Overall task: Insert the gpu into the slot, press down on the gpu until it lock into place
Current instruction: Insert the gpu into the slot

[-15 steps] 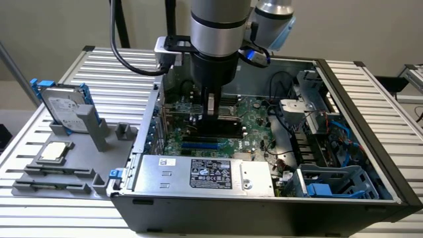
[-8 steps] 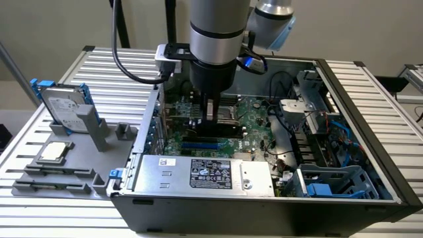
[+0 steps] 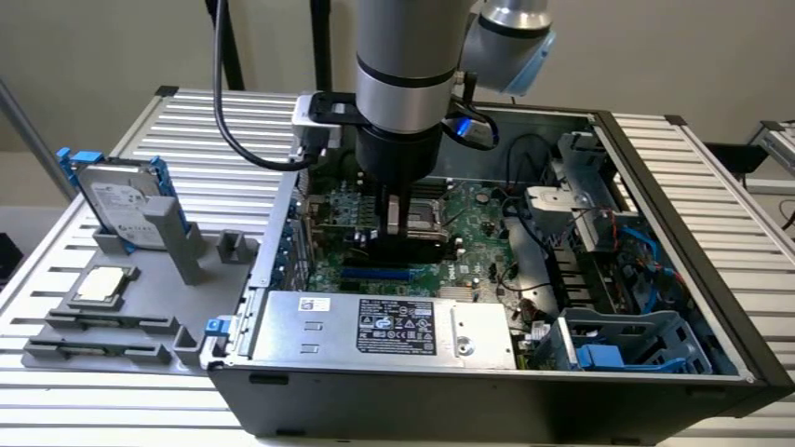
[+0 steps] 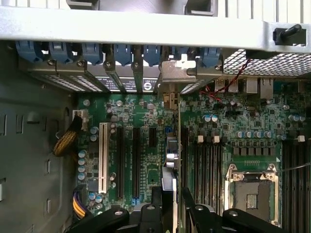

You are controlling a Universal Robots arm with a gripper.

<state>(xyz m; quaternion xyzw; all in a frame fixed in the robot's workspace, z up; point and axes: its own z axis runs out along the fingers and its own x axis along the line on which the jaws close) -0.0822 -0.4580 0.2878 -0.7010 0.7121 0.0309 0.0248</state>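
The gpu (image 3: 412,248) is a thin black card standing on edge on the green motherboard (image 3: 478,209) inside the open computer case. My gripper (image 3: 404,223) reaches straight down into the case and is shut on the card's upper edge. In the wrist view the gpu (image 4: 178,145) appears edge-on as a narrow strip, and its silvery bracket (image 4: 179,73) meets the case's rear wall. My gripper (image 4: 172,206) has one black finger on each side of the strip. The slot beneath the card is hidden by the card itself.
A grey labelled power-supply box (image 3: 385,326) lies along the case's near side. A hard drive with blue rails (image 3: 125,200) stands on a grey fixture at the exterior view's left. Free black slots (image 4: 127,160), a white slot (image 4: 103,158) and the processor socket (image 4: 252,194) flank the card.
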